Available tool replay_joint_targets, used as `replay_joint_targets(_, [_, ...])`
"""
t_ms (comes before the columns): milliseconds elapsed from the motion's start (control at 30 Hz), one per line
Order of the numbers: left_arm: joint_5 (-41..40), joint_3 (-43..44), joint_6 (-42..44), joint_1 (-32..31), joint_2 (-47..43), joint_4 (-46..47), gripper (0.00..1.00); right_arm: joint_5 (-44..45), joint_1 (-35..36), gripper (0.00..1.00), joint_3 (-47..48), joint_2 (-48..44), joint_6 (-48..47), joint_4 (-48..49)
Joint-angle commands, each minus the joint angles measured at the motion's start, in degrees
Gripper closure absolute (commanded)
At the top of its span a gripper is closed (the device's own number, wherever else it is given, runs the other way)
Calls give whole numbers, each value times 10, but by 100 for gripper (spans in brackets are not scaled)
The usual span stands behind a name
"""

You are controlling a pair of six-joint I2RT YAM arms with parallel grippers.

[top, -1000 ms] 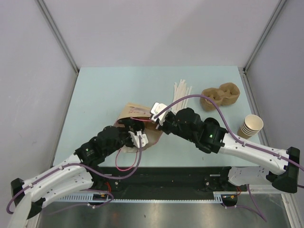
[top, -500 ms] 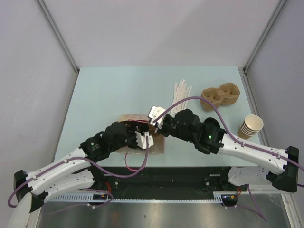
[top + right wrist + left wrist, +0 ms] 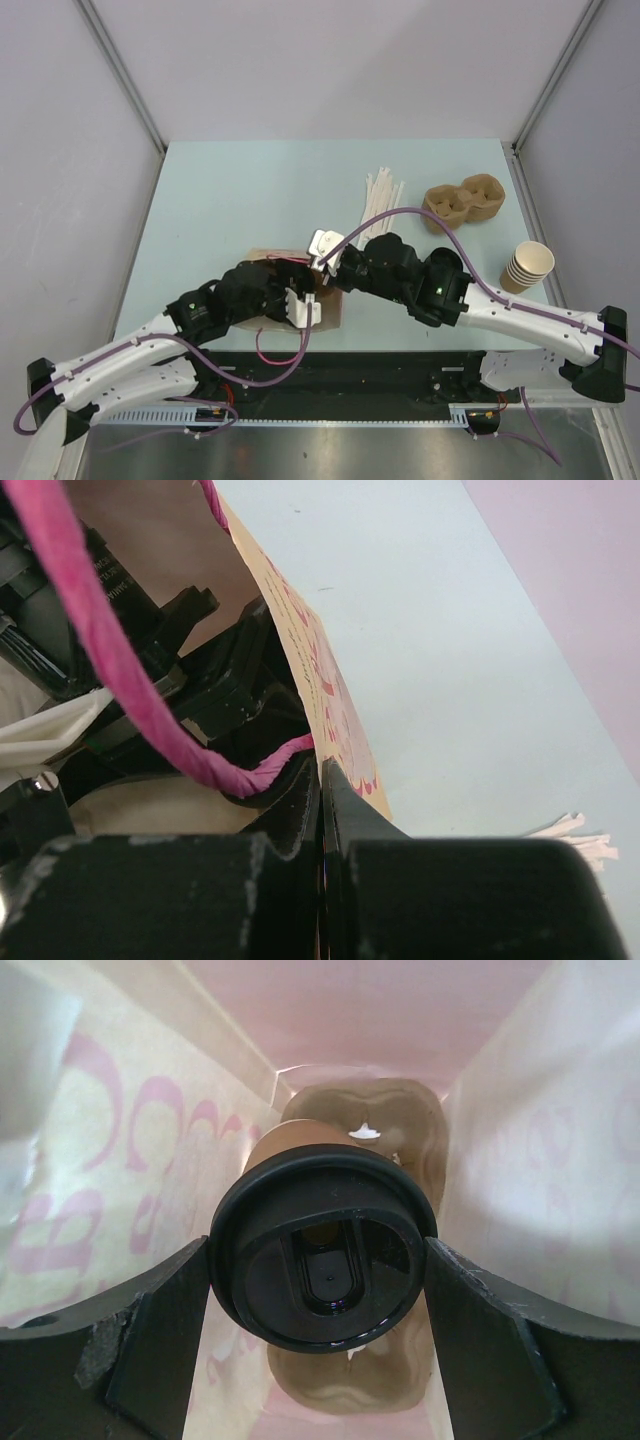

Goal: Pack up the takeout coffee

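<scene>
The takeout coffee [image 3: 325, 1250], a brown paper cup with a black lid, sits between my left gripper's [image 3: 318, 1295] fingers inside the paper bag [image 3: 120, 1160]. Both fingers touch the lid's sides. Below the cup, at the bag's bottom, lies a brown pulp cup carrier [image 3: 405, 1125]. In the top view the left gripper [image 3: 300, 305] reaches into the brown bag [image 3: 332, 310] and the cup is hidden. My right gripper [image 3: 322, 262] is shut on the bag's upper edge [image 3: 335, 715], next to its pink handle [image 3: 130, 680].
A second pulp cup carrier [image 3: 463, 201] lies at the back right. A stack of lidless brown cups [image 3: 527, 265] stands at the right edge. Several pale sticks [image 3: 381, 195] lie behind the bag.
My left gripper has moved right and deeper into the bag. The bag has shifted toward the near edge. My right gripper has moved slightly left, still holding the bag's edge.
</scene>
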Motion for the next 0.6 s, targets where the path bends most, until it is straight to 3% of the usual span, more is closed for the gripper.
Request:
replay_joint_targets(0, [32, 24, 19, -9, 1, -12, 93, 6, 13, 100, 2, -5, -17, 47])
replay_joint_targets(567, [9, 50, 29, -10, 58, -47, 92, 0, 32, 100, 2, -8, -45, 41])
